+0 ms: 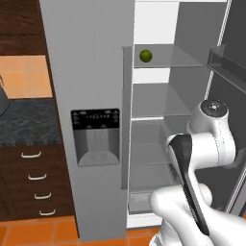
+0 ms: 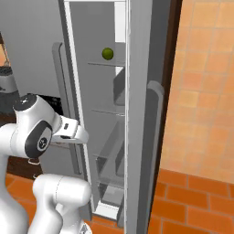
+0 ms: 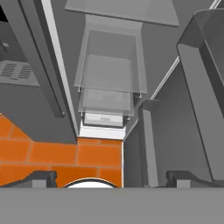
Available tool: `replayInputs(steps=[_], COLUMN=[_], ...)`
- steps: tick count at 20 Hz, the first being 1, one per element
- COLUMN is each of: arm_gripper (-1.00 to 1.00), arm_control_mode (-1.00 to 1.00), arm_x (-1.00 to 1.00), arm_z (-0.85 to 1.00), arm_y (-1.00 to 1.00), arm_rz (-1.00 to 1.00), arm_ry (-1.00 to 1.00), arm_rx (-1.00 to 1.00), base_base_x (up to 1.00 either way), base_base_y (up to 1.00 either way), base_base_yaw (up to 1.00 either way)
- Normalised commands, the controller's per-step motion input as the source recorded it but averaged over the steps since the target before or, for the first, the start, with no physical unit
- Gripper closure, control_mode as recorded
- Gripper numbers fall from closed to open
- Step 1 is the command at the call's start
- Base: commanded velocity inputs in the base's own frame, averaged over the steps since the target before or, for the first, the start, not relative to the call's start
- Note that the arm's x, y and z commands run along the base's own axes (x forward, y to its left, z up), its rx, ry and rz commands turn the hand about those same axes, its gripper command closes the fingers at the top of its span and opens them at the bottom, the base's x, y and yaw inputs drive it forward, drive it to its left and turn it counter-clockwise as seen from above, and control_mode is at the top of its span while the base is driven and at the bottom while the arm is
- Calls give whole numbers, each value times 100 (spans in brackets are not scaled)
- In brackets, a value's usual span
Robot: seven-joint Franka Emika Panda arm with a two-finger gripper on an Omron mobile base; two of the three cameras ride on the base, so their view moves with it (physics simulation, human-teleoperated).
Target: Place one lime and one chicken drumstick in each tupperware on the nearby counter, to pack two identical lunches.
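You're fetching the lime point(image 1: 145, 55) from the fridge point(image 1: 86, 72) shelf — gripper point(image 3: 111, 178) fingers apart, empty — reach up next.

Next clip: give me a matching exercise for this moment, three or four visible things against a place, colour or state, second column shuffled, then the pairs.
Things:
1. lime
2. fridge door
3. gripper
4. drawers with curved silver handles

Descriptions:
A. under the dark counter, left of the fridge
B. open, fingers apart with nothing between them
C. swung open, showing the shelves
D. green, alone on an upper glass shelf

Pairs: 1-D, 2-C, 3-B, 4-A
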Motion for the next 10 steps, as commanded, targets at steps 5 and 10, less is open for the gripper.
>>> replayInputs(steps=[5, 10], arm_gripper=[-100, -100], arm_control_mode=[100, 100], arm_x=[0, 0], arm_z=[0, 0], arm_y=[0, 0], arm_rz=[0, 0], arm_ry=[0, 0], arm_rx=[0, 0], base_base_x=[13, 4], base_base_y=[20, -1], base_base_yaw=[-13, -2])
